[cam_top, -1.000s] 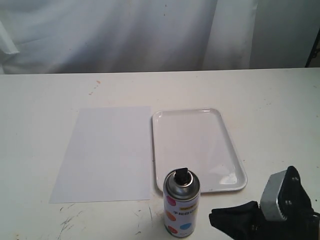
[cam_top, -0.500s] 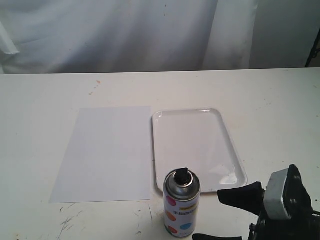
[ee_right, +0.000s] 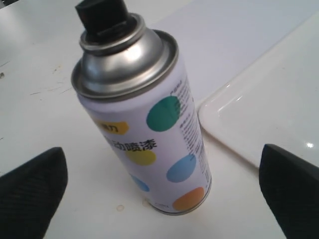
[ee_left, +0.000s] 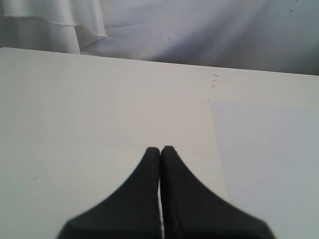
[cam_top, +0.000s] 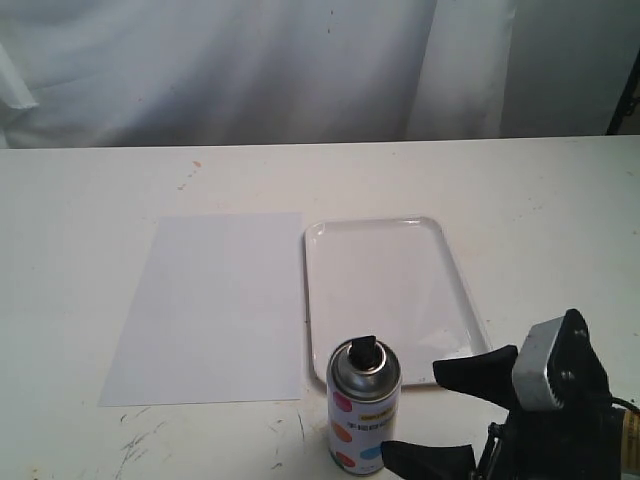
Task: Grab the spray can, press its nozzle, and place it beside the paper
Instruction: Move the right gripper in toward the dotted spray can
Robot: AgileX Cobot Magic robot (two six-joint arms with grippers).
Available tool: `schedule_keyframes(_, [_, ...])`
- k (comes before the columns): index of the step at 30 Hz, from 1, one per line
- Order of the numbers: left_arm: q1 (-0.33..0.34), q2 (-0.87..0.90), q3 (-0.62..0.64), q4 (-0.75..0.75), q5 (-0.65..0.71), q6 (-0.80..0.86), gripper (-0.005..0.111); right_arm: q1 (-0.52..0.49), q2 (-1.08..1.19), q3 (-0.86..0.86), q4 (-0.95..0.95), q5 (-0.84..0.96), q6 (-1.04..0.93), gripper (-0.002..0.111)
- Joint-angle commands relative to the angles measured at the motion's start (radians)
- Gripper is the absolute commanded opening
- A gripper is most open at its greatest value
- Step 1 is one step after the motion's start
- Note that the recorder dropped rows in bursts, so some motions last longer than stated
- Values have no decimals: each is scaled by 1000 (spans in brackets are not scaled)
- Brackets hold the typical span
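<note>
The spray can [cam_top: 364, 408] stands upright on the table near the front edge, its black nozzle [cam_top: 364, 352] on top. It sits just in front of the white tray and right of the paper [cam_top: 212, 305]. My right gripper [cam_top: 413, 410] is open right beside the can, one finger toward the tray and one near the front edge. In the right wrist view the can [ee_right: 149, 134] and nozzle [ee_right: 102, 12] fill the middle, with the fingertips [ee_right: 35, 186] wide apart on either side, not touching it. My left gripper [ee_left: 160, 149] is shut on nothing, over bare table beside the paper [ee_left: 269, 159].
A glossy white rimmed tray [cam_top: 455, 300] lies right of the paper, touching its edge; its corner [ee_right: 259, 114] shows close behind the can. A white curtain hangs behind the table. Scuff marks [cam_top: 140, 440] mark the front left.
My right gripper went from shut to open and moved left toward the can, so its fingers now flank it. The can, paper and tray have not moved.
</note>
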Motion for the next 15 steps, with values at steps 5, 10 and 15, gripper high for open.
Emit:
schedule_keyframes(5, [1, -5, 4, 0, -4, -2, 0, 10, 70, -48, -29, 0, -5, 95])
schedule_keyframes(10, [1, -5, 4, 0, -4, -2, 0, 54, 103, -77, -27, 10, -32, 95])
schedule_keyframes(15, [1, -5, 4, 0, -4, -2, 0, 70, 134, -110, -25, 14, -32, 95])
